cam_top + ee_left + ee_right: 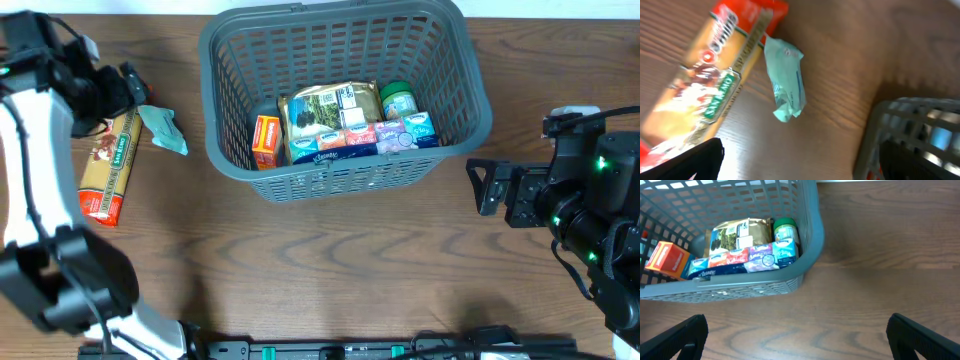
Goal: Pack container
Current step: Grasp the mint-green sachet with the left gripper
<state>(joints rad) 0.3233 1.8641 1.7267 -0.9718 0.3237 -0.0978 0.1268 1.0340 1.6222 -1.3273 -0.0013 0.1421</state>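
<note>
The left gripper (140,88) hangs with its fingers spread wide, gripping nothing. Just ahead of its fingertips lie a long plastic spaghetti bag (108,165) and a crinkled teal packet (165,130), the packet's end against the bag, both on the wood-grain table (330,270). Beyond the packet stands the container (340,182), a grey slatted plastic basket. It holds an orange carton (266,141), a glossy brown bag (330,108), a row of tissue packs (375,138) and a green-lidded jar (398,98). The right gripper (478,188), fingers wide and empty, faces the basket's corner, apart from it.
</note>
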